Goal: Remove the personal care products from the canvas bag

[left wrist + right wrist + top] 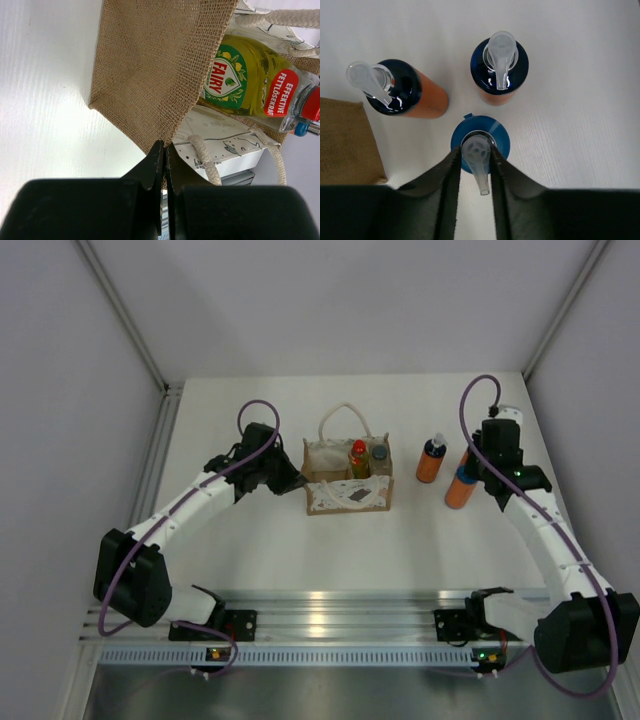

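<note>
Pinching the top edge of the canvas bag (145, 65), the left gripper (164, 150) has its two black fingers pressed together with the fabric between them. The cloth is a coarse, open tan weave, boxy in shape, with thick twisted white rope handles (205, 157) and a smooth white patterned panel (220, 135). The bag stands upright mid-table on the white table (580, 125).

Inside it, the yellow bottle (250, 75) is glossy, see-through plastic with a red cap. Its oval label reads "FAIRY" in red on white, ringed with green, and a red label beside it reads "EFFEKTIVE FETTLÖSEKRAFT". From above, the clear bottle (379, 453) with a dark cap stands just beside it in the bag.

Three bottles stand outside the bag, on the table to its right. Each has a round orange body, a shiny dark blue top and a clear plastic pump head. The right gripper (476, 152) is closed on the nearest orange bottle (480, 127), with its ridged black fingers pressed against both sides of the pump neck. The second orange bottle (402, 92) stands close to the bag's corner. The third orange bottle (500, 65) stands farther back. All three are near one another but not touching. No writing can be read on them.
</note>
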Controlling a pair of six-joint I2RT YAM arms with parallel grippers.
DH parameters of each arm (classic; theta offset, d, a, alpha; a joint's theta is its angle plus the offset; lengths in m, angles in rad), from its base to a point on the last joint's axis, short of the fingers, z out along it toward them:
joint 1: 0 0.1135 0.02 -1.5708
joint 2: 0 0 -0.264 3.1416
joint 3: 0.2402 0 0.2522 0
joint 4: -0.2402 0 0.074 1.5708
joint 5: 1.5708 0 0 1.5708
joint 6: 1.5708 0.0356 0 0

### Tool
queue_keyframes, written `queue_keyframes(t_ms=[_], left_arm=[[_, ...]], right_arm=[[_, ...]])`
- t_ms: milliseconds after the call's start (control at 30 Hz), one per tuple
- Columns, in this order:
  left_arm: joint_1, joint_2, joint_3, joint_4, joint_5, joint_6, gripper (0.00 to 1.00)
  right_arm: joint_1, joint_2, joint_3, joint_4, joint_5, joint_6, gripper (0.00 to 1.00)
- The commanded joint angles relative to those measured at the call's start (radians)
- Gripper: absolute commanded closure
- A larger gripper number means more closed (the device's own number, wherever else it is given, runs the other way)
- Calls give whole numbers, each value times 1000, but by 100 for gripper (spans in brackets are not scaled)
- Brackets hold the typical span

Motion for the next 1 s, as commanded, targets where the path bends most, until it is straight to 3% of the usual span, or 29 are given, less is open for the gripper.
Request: queue_keyframes(t_ms=[0, 100, 267, 500, 800, 967], left_arm=[[11, -23, -4, 17, -5, 14, 100], [9, -25, -6, 19, -6, 14, 100], [9, -22, -1, 19, 1, 14, 100], [9, -20, 3, 19, 3, 16, 100], [9, -11, 2, 19, -6, 16, 100], [9, -14, 2, 19, -8, 14, 100]], right_arm=[[-17, -9, 7, 156, -18, 4, 72], [-17, -15, 1, 154, -24, 4, 49], [-16, -32, 45, 126, -56, -10, 34], [61, -23, 188, 79, -188, 7, 33], [420, 144, 399, 27, -174, 25, 36], [514, 305, 528, -55, -131, -2, 37]])
